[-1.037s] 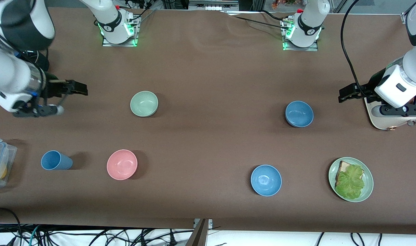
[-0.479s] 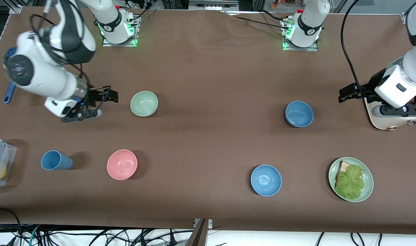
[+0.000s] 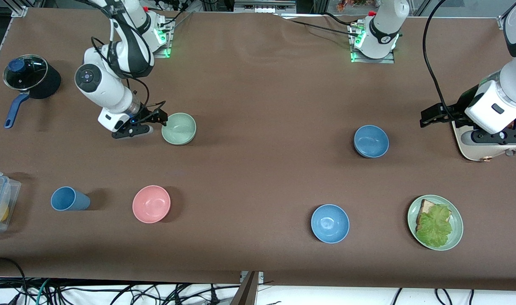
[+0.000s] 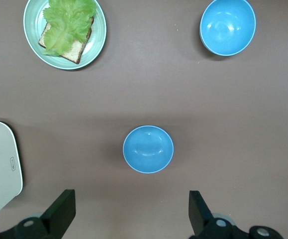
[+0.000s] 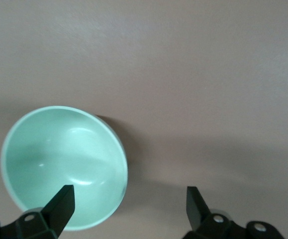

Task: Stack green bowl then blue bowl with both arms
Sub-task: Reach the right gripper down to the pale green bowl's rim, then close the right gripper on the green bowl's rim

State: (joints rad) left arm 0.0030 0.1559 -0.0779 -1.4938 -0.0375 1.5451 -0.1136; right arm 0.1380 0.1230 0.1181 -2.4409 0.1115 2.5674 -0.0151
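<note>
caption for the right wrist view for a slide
Open right gripper poised at the rim of the empty green bowl on the brown table.

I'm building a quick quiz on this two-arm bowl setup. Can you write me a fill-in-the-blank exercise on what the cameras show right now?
1. The right gripper is open at the rim of the ____ bowl.
2. The left gripper is ____, with nothing between its fingers.
3. The plate holds toast topped with ____.
4. The bowl nearest the cup is ____ in colour.

Missing words: green; open; lettuce; pink
</note>
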